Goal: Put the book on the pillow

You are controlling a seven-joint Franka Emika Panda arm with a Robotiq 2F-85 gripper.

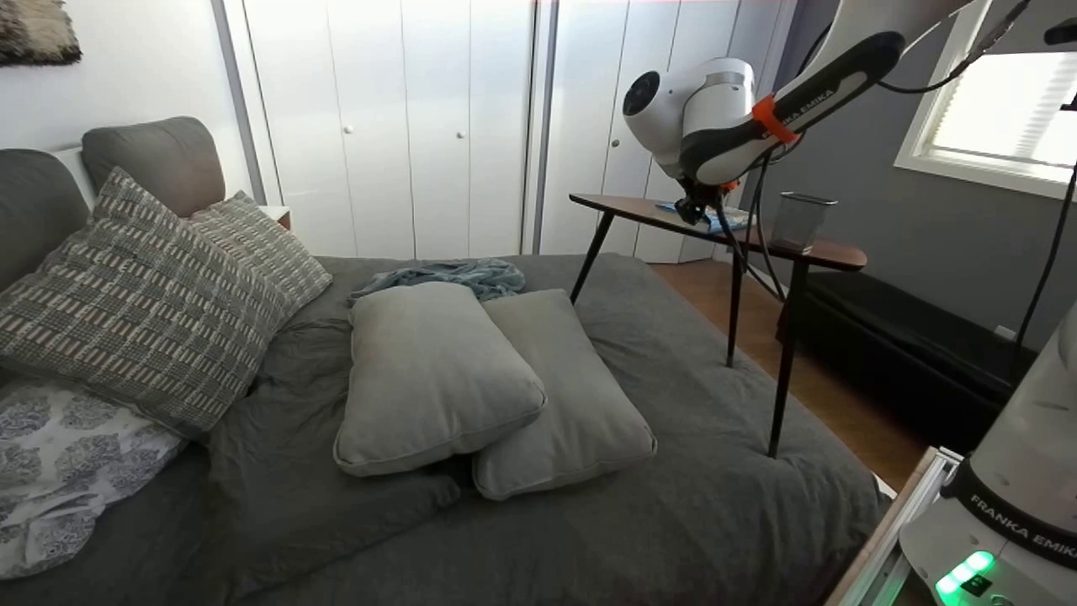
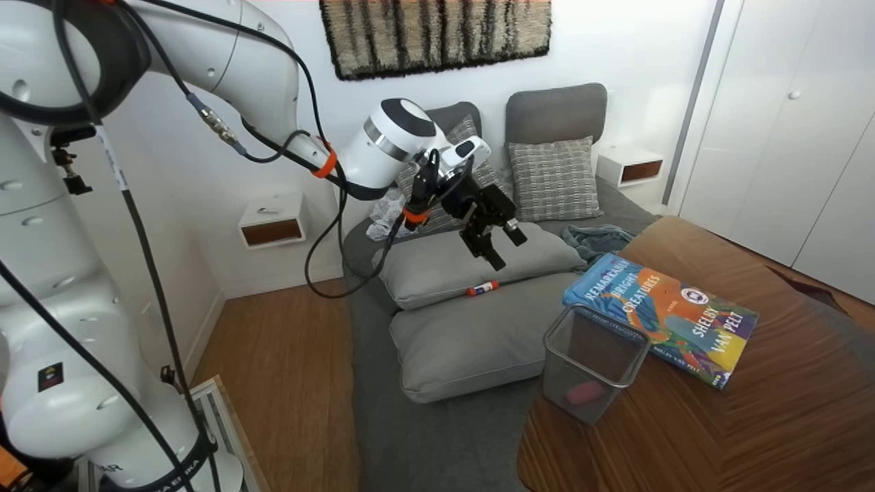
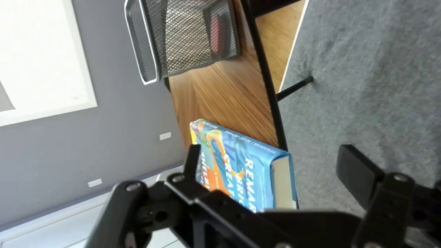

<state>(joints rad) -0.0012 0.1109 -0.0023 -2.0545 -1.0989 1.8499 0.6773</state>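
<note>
The book [image 2: 670,307] has a blue and orange cover and lies flat on the wooden table [image 2: 772,424]. It also shows in an exterior view [image 1: 730,219] and in the wrist view [image 3: 237,162], where its page end sits at the table's edge. My gripper [image 2: 508,250] is open and empty, in the air above the bed, apart from the book. In the wrist view the fingers [image 3: 270,150] frame the book, which lies beyond them. Two grey pillows lie overlapped on the bed: the upper pillow [image 1: 437,379] and the lower pillow [image 1: 572,412].
A mesh bin [image 2: 595,362] with a red thing [image 2: 585,392] inside stands on the table beside the book. A red and white tube [image 2: 482,288] lies where the pillows meet. Patterned cushions [image 1: 151,311] and a blue-grey cloth [image 1: 471,273] are on the bed. Cables hang from the arm.
</note>
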